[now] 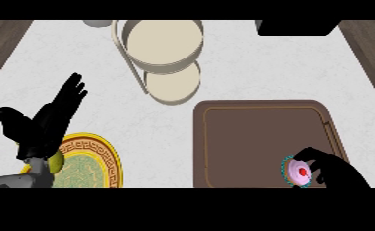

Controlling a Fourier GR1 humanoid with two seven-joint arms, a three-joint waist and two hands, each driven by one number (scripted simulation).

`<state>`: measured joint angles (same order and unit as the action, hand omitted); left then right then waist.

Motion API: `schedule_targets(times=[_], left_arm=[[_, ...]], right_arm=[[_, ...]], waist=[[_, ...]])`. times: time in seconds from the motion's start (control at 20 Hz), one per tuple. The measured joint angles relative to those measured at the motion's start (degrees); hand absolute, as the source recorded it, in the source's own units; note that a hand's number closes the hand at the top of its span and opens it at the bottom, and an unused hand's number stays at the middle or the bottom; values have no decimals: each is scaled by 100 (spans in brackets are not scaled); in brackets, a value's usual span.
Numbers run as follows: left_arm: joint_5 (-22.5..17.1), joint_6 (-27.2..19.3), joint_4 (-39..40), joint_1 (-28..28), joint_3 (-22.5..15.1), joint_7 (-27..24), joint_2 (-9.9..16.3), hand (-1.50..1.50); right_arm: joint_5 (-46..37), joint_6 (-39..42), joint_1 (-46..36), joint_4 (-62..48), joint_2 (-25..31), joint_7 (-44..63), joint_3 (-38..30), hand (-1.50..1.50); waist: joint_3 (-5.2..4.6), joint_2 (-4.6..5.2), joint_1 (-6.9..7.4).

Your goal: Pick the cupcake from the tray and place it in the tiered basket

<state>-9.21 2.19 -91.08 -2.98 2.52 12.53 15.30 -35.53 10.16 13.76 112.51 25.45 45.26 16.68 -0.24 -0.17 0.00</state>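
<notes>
The cupcake (299, 171), pink with a red dot and a teal wrapper, sits at the near right corner of the brown tray (249, 145). My right hand (338, 172) is curled round its right side, with a finger over its top edge. The tiered basket (164, 51), cream with a round upper tier and a smaller lower tier, stands at the back centre. Over at the left, my left hand (45, 123) rests open with fingers up, above a plate.
A yellow-rimmed green plate (99, 163) lies at the near left, partly under my left hand, with a greenish item on it. A black object (296, 27) stands at the back right. Dark wood borders the counter at both sides.
</notes>
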Motion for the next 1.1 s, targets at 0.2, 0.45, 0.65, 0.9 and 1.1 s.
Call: schedule_targets(times=[0.2, 0.45, 0.65, 0.9, 1.1], left_arm=[[68, -1, -201, 115, -5, 75, -67, 0], [163, -62, 30, -83, -7, 75, -173, 0], [134, 27, 76, -11, 35, -38, -176, 0], [189, 51, 143, -74, 62, -23, -157, 0], [120, 104, 86, -20, 122, 15, -117, 0]], right_arm=[[-346, 2, 26, -83, 41, -314, 57, 150], [-1502, -325, 36, -203, -254, 226, 566, 150], [-2502, -636, 204, -200, -451, 730, 974, 150], [-3629, -1109, 184, 0, -604, 999, 1274, 150], [-4195, -1642, -8, 633, -876, 1028, 1457, 150]], waist=[[-14, -13, 0], [-51, -33, -17], [-51, -41, -12], [-7, -18, -36], [13, -29, -46]])
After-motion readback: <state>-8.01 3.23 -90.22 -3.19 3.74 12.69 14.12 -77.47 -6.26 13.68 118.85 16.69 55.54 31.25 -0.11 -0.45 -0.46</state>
